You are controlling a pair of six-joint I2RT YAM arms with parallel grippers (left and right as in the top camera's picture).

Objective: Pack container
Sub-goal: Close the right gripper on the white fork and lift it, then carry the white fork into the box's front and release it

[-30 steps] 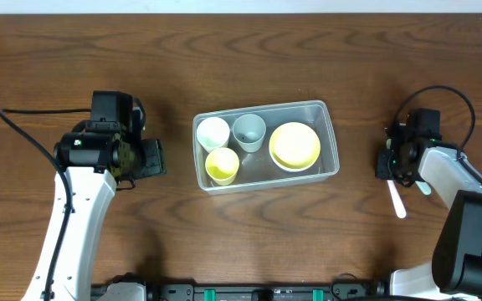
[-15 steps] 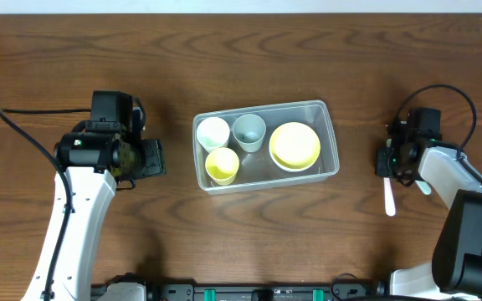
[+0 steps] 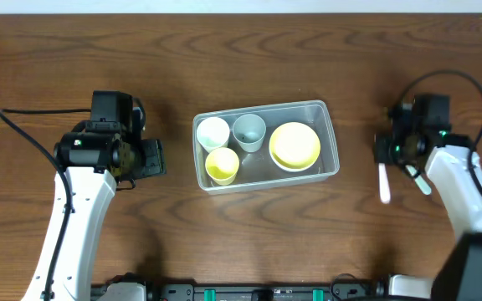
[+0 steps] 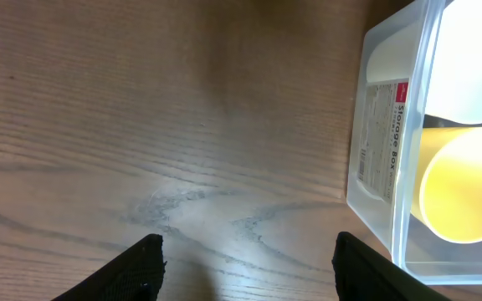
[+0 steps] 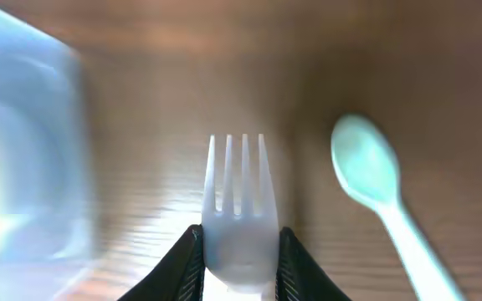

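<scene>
The clear plastic container sits mid-table and holds a white cup, a grey cup, a yellow cup and a yellow bowl. Its label end shows in the left wrist view. My left gripper is open and empty over bare wood, left of the container. My right gripper is shut on a white plastic fork, held above the table to the right of the container; the fork's handle shows in the overhead view. A pale green spoon lies on the wood beside it.
The spoon's handle shows just right of the right gripper in the overhead view. The table's far edge meets a white strip at the top. Bare wood surrounds the container on all sides.
My right gripper has lifted the white fork off the table and moved it up and slightly toward the table's far edge. The left arm has not moved.
</scene>
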